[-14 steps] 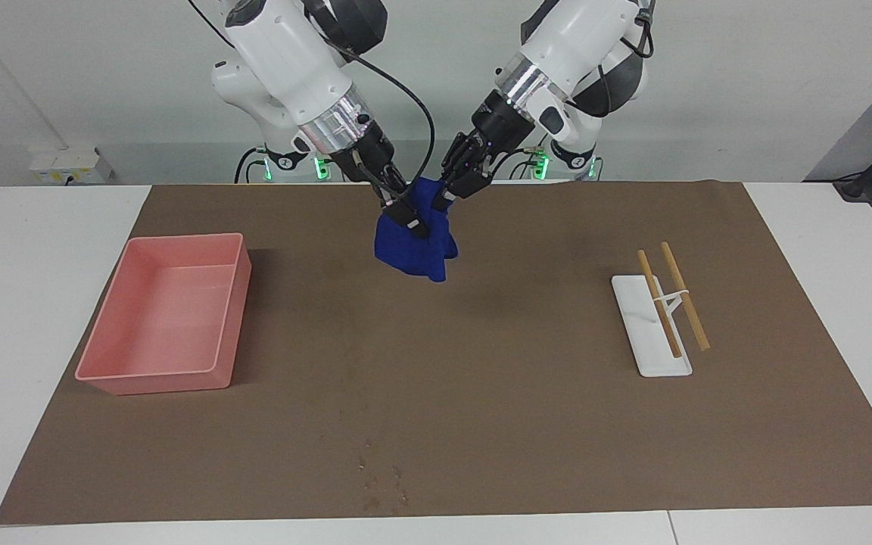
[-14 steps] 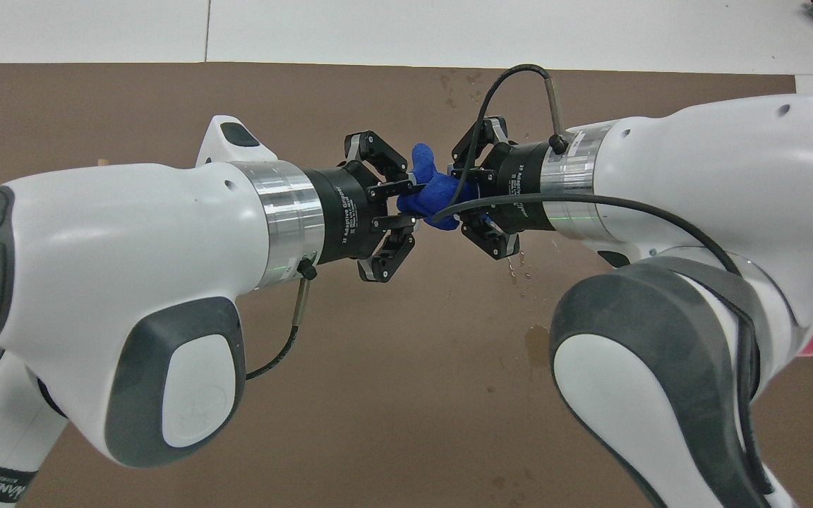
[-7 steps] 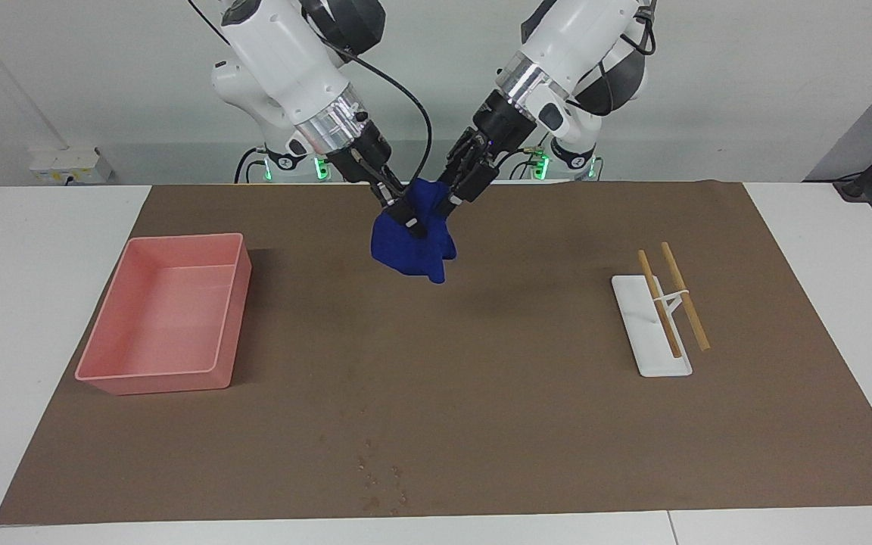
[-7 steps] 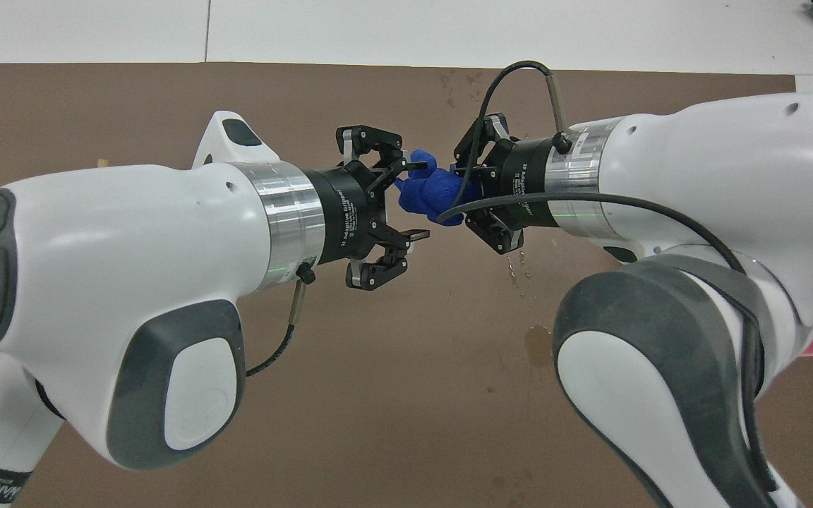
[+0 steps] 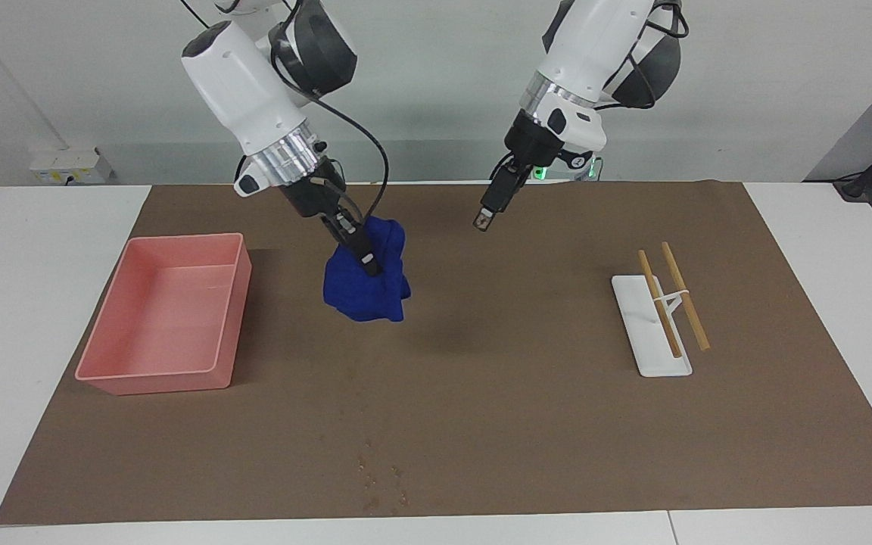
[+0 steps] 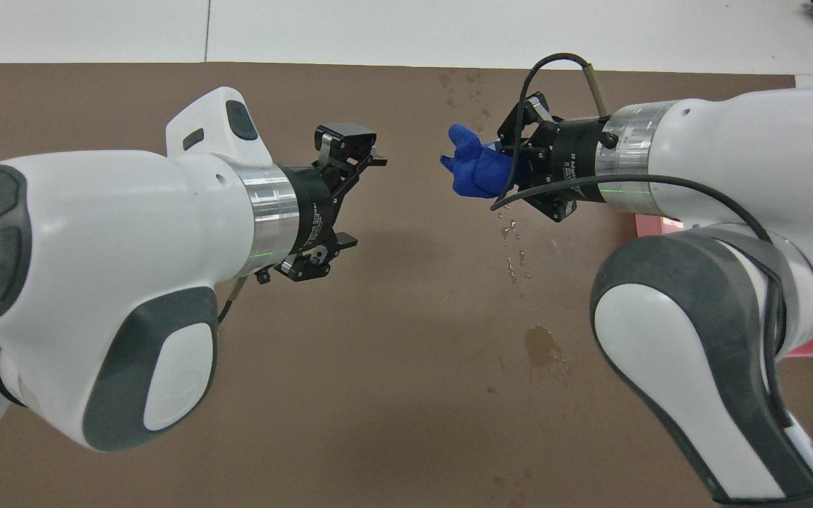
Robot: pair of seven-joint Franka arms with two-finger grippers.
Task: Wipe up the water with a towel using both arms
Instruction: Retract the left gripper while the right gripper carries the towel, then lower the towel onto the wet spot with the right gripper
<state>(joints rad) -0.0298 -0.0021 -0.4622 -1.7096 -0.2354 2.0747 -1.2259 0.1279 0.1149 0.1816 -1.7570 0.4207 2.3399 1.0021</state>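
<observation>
Wiping is not yet done: my right fingers (image 5: 367,261) are clamped on the blue towel (image 5: 364,291), which hangs above the brown mat (image 5: 527,393), my left fingers (image 5: 482,220) are spread and empty, and the water (image 6: 540,347) lies unwiped on the mat.

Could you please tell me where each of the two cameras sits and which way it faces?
Facing view: high across the table, looking at the robots; shows both arms, the pink bin and chopstick rest.
Overhead view: above the robots' end, looking forward and steeply down; arms enter from below.
Shared: right gripper holding the blue towel; left gripper open.
</observation>
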